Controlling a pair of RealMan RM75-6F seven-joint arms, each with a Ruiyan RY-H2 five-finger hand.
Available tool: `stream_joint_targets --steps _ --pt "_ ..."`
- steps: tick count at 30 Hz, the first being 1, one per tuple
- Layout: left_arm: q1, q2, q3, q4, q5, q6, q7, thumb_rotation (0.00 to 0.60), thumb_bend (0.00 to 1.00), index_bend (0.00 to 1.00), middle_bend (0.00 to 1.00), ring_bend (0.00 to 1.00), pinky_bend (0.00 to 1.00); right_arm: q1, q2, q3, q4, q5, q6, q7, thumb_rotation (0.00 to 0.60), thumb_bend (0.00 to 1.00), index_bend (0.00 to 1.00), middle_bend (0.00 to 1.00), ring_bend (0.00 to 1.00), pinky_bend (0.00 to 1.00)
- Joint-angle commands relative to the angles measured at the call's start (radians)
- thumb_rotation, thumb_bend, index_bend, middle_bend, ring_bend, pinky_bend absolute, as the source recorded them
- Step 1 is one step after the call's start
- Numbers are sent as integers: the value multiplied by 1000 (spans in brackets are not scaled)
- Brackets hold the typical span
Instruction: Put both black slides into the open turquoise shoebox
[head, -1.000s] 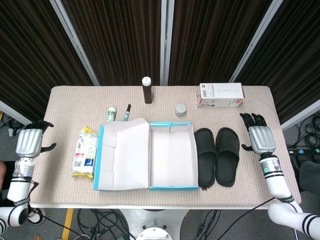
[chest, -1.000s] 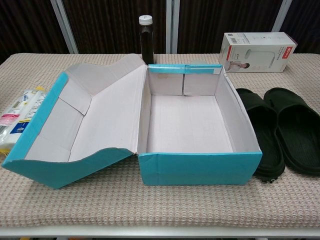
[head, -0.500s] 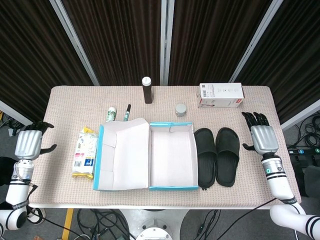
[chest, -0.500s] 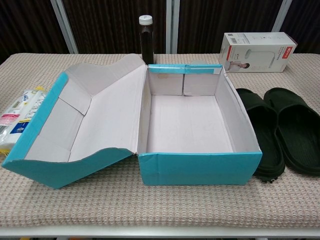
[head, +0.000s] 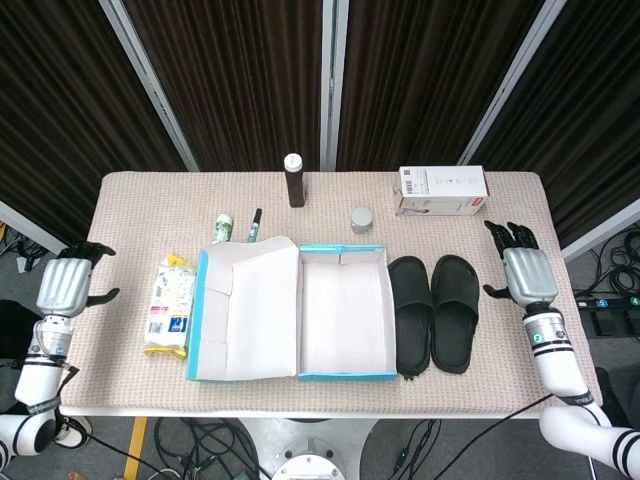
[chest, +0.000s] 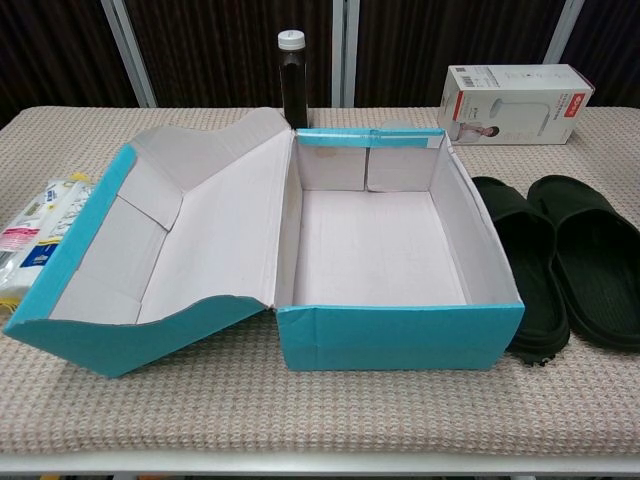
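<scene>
The open turquoise shoebox (head: 345, 374) (chest: 400, 335) lies mid-table, empty, its lid (head: 240, 300) (chest: 150, 260) folded out to the left. Two black slides lie side by side just right of the box: one (head: 410, 312) (chest: 525, 265) against its wall, the other (head: 455, 310) (chest: 595, 260) further right. My right hand (head: 526, 272) hovers at the table's right edge, right of the slides, fingers apart and holding nothing. My left hand (head: 64, 285) hangs off the table's left edge, also empty with fingers apart. Neither hand shows in the chest view.
A yellow wipes pack (head: 170, 305) (chest: 35, 235) lies left of the lid. Behind the box stand a dark bottle (head: 294, 181) (chest: 292, 80), a small tube (head: 222, 228), a pen (head: 254, 224) and a grey round cap (head: 361, 219). A white carton (head: 441, 189) (chest: 515, 90) sits back right.
Both hands have drifted slightly; the right hand moved a little right, the left a little right. The box and slides have not moved.
</scene>
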Motion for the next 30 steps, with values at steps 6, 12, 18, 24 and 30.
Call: stream_joint_targets --steps 6,12,18,24,30 --pt "-1 1 0 16 5 5 -21 600 135 339 312 219 320 51 17 24 -51 65 -95 -10 600 26 30 137 32 44" --pt "4 -2 -3 32 16 36 -41 600 134 340 312 219 319 95 31 29 -77 122 -150 -53 600 26 31 158 58 61" --pt "0 9 4 14 22 22 -53 600 134 342 310 219 317 168 49 31 -146 353 -231 -178 600 26 32 163 58 95" --pt "-10 33 -5 -20 22 14 -67 600 135 342 306 219 315 268 91 9 -186 539 -332 -236 600 26 33 162 58 82" --pt "-10 34 3 -14 24 3 -82 600 135 342 306 219 315 355 86 -33 -177 652 -381 -275 600 26 33 161 58 82"
